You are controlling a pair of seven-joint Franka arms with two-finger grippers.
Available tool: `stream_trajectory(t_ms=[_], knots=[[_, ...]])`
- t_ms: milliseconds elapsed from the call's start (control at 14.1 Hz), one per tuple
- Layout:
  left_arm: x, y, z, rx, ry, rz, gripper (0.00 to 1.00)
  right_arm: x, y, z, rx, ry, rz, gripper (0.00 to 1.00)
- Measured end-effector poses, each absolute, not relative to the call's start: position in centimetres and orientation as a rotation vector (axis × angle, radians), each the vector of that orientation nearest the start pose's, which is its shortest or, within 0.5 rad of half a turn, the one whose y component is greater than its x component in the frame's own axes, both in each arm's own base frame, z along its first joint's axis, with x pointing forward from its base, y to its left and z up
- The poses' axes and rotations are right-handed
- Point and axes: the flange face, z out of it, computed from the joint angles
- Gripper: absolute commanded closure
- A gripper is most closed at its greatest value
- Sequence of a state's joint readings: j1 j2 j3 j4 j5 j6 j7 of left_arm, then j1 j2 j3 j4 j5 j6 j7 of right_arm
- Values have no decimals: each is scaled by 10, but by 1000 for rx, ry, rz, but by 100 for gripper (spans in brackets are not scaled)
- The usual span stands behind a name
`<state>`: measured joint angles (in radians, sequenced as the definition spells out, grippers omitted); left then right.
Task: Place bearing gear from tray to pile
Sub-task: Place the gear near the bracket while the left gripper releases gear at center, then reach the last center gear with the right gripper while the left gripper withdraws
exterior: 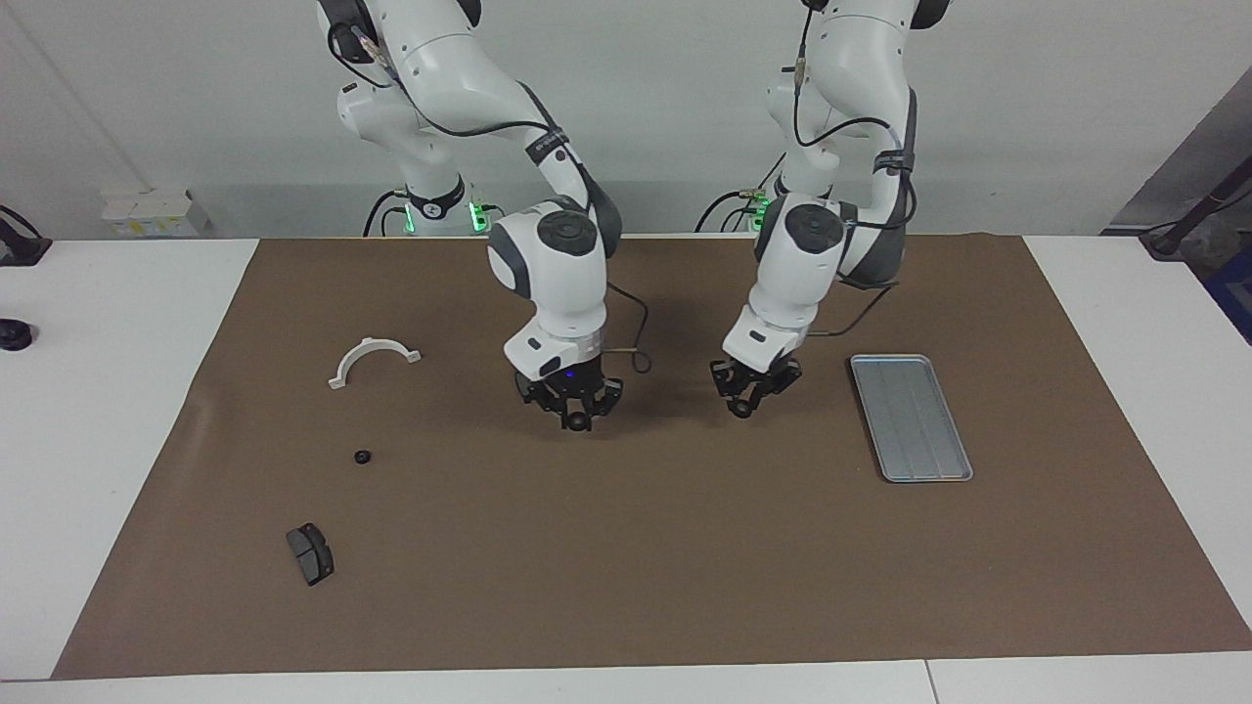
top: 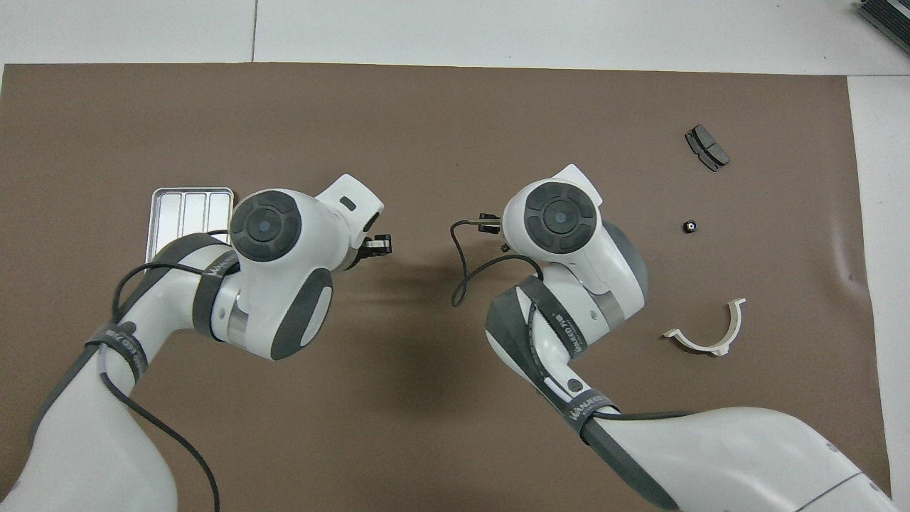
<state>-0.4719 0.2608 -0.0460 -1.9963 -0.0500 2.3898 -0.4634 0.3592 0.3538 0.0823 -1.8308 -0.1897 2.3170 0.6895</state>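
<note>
I see two glossy white arms with dark grey joint caps and round grey wrist discs. Just above each black end effector, left (exterior: 742, 408) and right (exterior: 577, 420), sits a white flange. Black cables loop out beside each wrist, held by lettered black straps. Both bases glow green.

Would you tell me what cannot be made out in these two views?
- Overhead: the left arm covers the tray's nearer end.
- Overhead: the right gripper is hidden under its own wrist.
- Both views: the small black part is too small to identify.
- Facing: whether the left gripper carries anything is too small to tell.
</note>
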Motion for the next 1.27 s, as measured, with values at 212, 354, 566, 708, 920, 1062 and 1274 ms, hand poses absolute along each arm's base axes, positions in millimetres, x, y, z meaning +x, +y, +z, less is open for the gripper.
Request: stream_trajectory(t_ms=[212,354,566,708,920,1062,1274], knots=[[511,-343,319,-3242,113,-130,0,592,203,351,-3190,179,-237,100],[516,-339,322,-3243,101,-144,0,589,171,338,-3189,171,-163,100],[552,-303,346,-3248,-3,-200,0,580,127,317,-3178,135,-50,100],[583,-258,374,-3232,-49,-171,0,571,110,308,-3183,145,-10,28],[616,-175,433,-3200,3,-36,0,563,110,307,-3182,146,0,0],[623,-117,467,-3191,36,35,0,565,113,316,-3175,143,-35,0],[613,-62,503,-3188,16,95,0,571,130,337,-3160,108,-111,0]])
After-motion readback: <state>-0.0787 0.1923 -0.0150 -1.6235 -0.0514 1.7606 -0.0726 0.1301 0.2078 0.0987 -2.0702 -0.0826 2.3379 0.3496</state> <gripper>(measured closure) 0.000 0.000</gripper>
